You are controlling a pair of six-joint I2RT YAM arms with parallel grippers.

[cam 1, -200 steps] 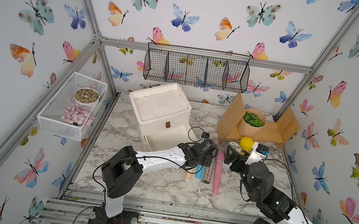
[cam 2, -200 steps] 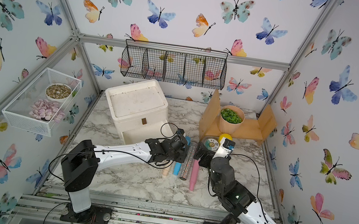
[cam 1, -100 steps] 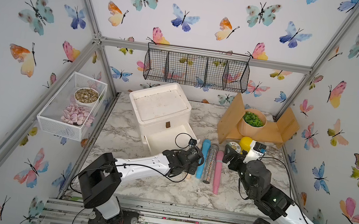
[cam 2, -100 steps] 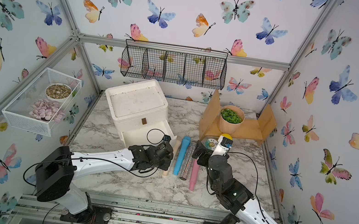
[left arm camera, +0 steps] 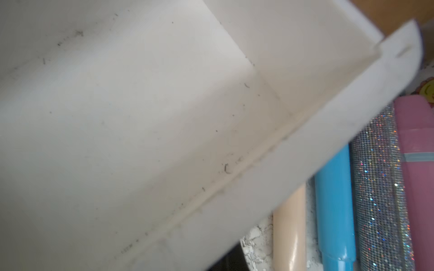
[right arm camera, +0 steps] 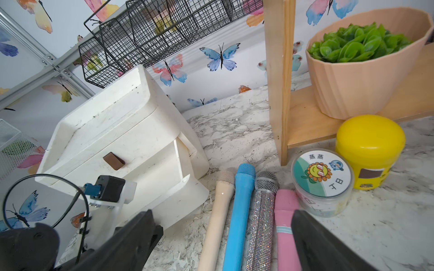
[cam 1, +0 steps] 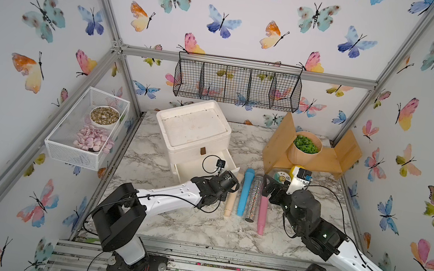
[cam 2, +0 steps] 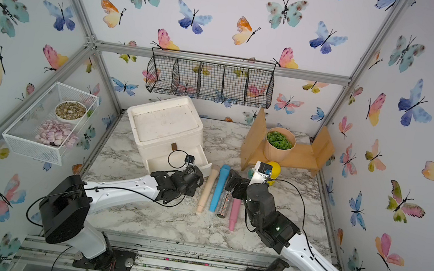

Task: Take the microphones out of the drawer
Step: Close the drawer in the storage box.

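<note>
Left wrist view: drawer bare

Item: blue microphone, frame centre, on marble tabletop among three others. Judged rigid, light, likely slick; grasp mid-handle. Pincers: left gripper closed, apparently empty; right gripper spread wide.

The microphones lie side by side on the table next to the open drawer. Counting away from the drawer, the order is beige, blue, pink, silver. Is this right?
Not quite: the last two are swapped. Away from the open drawer, the order is beige microphone, blue microphone, silver microphone, pink microphone, as both top views show. They do lie side by side on the table.
</note>
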